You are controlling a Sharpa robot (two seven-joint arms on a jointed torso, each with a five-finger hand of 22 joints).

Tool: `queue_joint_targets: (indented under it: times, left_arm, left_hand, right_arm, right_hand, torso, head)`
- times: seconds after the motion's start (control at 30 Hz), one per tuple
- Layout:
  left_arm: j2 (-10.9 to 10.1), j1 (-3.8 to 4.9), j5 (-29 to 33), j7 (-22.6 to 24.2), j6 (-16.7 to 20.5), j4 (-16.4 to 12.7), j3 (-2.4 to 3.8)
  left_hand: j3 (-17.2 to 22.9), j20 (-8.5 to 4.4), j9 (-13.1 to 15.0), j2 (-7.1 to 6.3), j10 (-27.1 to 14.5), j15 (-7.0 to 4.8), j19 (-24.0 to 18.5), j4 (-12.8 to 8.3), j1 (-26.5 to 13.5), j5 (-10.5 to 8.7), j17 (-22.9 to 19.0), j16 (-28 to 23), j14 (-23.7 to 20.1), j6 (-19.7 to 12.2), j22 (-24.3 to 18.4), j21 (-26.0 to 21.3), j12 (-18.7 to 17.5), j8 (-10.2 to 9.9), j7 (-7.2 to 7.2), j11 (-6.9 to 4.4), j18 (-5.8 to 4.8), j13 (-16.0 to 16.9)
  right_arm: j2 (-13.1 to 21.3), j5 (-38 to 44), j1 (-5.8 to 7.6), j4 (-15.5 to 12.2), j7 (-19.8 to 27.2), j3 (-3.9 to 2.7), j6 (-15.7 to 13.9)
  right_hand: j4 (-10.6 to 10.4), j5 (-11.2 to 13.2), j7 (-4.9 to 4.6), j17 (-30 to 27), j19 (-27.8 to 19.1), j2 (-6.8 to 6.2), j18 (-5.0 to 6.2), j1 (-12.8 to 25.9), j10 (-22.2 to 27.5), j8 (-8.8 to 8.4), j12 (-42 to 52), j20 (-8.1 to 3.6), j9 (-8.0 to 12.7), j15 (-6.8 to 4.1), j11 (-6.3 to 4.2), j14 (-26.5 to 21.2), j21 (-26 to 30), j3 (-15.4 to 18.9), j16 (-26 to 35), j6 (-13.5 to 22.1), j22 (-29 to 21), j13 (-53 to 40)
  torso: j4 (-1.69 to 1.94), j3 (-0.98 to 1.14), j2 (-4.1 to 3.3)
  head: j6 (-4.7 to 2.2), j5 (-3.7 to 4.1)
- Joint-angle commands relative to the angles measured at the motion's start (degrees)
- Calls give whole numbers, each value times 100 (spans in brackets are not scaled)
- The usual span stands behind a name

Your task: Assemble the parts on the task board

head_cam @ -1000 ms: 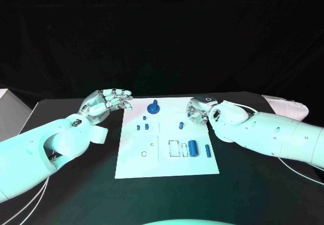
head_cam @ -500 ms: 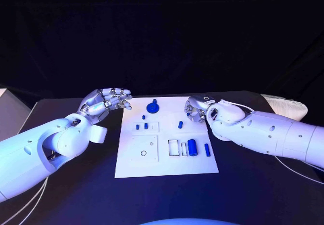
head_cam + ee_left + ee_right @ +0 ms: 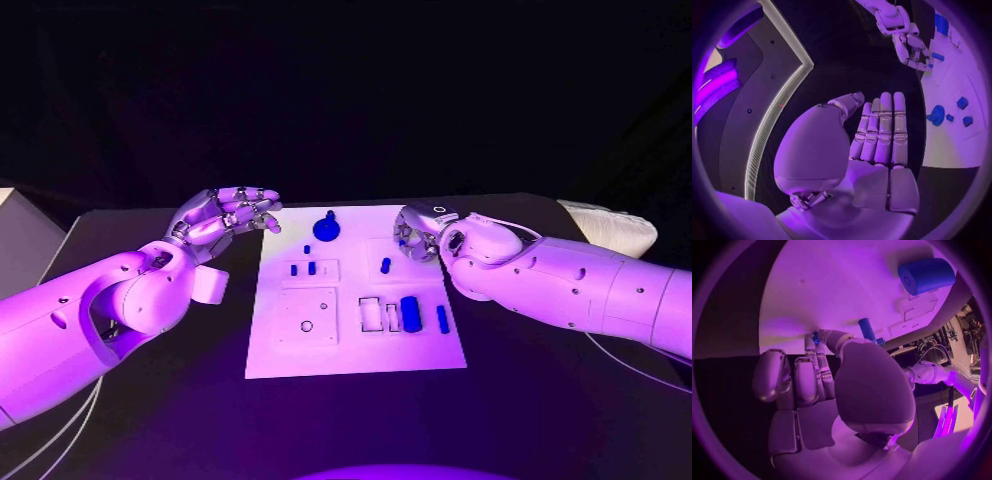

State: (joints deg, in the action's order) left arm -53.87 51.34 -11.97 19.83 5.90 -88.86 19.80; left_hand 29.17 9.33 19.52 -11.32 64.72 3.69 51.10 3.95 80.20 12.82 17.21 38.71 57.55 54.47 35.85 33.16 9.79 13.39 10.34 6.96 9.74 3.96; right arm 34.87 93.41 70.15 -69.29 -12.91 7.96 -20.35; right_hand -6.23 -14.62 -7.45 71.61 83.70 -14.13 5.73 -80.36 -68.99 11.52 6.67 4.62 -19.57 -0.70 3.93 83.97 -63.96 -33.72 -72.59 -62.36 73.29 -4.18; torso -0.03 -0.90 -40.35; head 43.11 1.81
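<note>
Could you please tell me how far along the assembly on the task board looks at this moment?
Early, by the look of it. On the task board the round blue part and small pegs stand in place, but the blue cylinder and thin rod lie loose. The right hand pinches a small blue part at the board's edge; the left hand hovers empty.
</note>
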Motion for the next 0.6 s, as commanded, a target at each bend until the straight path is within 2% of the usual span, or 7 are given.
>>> queue_joint_targets:
  times: [0.03,0.07,0.27,0.6]
  left_arm:
    - [10,-2,6,22,-23,-7,6]
    - [10,-2,4,20,-23,-7,6]
    - [9,-2,-9,13,-25,-3,6]
    - [12,-3,-34,-3,-31,2,6]
  left_hand:
    - [-25,2,-6,7,28,12,27,-1,79,-15,10,-38,45,-1,-8,-19,-17,-26,26,20,64,3]
    - [-25,2,-6,7,28,12,27,-1,79,-15,10,-38,45,-1,-8,-19,-17,-26,26,20,64,3]
    - [-25,1,-6,10,31,11,31,-9,89,-15,15,-44,47,4,-7,-17,-21,-25,26,20,64,5]
    - [-25,1,-6,10,31,11,31,-9,89,-15,15,-44,47,4,-7,-17,-21,-25,26,20,64,5]
  right_arm:
    - [-22,-23,-44,-51,44,21,110]
    - [-23,-24,-46,-53,39,21,102]
    - [-21,19,-54,-63,-38,23,60]
    - [-7,212,-61,-71,-231,26,-120]
  right_hand:
    - [32,-15,14,3,36,121,-81,-12,-75,43,26,-22,-30,-46,-20,287,-41,-64,-33,-60,34,-30]
    - [78,125,13,-7,34,173,-84,-41,-93,63,5,-31,-55,-52,-23,281,-64,-128,-43,-59,59,-29]
    - [196,158,15,-2,39,272,-99,-88,-174,119,-19,-44,-122,-62,-37,278,-159,-273,-91,-62,142,-38]
    - [339,181,22,-6,57,307,-118,-133,-266,166,-34,-57,-179,-75,-52,275,-285,-420,-126,-65,241,-54]
  torso:
    - [4,1,1]
    - [2,1,0]
    - [0,-1,3]
    - [2,2,4]
  head:
    - [5,0]
    - [6,-2]
    - [6,-6]
    - [-1,5]
